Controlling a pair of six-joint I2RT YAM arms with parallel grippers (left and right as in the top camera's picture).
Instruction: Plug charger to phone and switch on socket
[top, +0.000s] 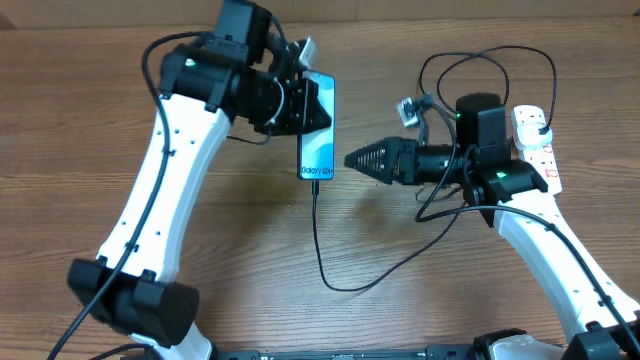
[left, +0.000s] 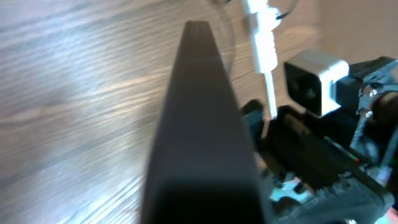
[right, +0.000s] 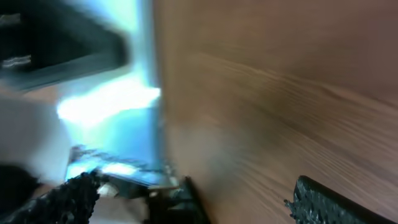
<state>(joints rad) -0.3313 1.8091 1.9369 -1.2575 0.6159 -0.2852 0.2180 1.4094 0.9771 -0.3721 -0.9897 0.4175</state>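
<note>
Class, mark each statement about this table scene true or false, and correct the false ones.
1. The phone has a dark screen. False: it glows light blue.
2. The charger reaches the phone's lower edge. True.
3. The right claw points toward the phone. True.
4. The socket lies left of the phone. False: it lies to the right, beyond the right claw.
5. The left claw hangs far from the phone. False: it grips the phone's upper part.
</note>
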